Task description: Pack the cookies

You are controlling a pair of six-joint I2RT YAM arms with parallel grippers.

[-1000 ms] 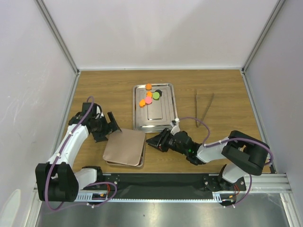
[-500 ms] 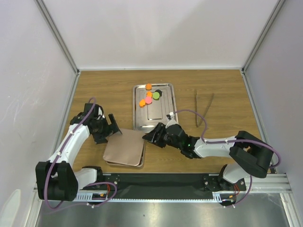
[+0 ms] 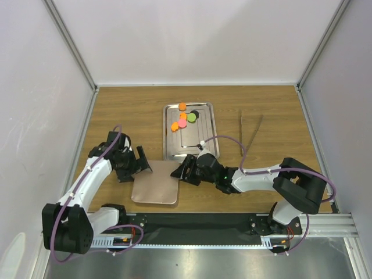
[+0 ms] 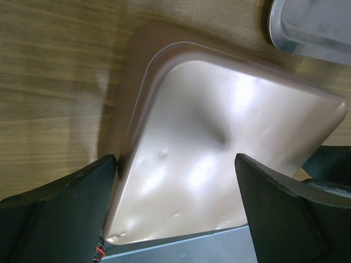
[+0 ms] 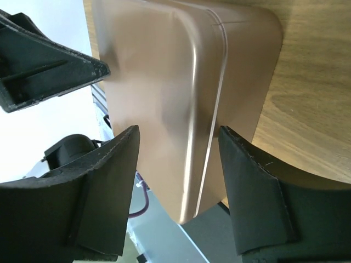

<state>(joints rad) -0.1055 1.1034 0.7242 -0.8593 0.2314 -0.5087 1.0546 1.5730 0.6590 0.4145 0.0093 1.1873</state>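
Observation:
Several cookies [image 3: 182, 120], orange, pink, green and black, lie at the far end of the steel tray [image 3: 200, 142]. A closed tan box [image 3: 155, 182] lies near the front, between my two grippers. My left gripper [image 3: 142, 161] is open at the box's far left corner; its view shows the glossy lid [image 4: 219, 148] between the fingers [image 4: 60, 213]. My right gripper [image 3: 181, 172] is open at the box's far right corner; its view shows the box [image 5: 164, 87] just ahead of the fingers [image 5: 258, 186]. Neither holds anything.
Thin brown tongs [image 3: 250, 135] lie on the table right of the tray. The tray's corner [image 4: 312, 24] shows at the top right of the left wrist view. White walls close the table at the back and sides.
My right gripper has reached left to the box's right corner. My left gripper has shifted slightly nearer. The box has turned a little and now lies squarer.

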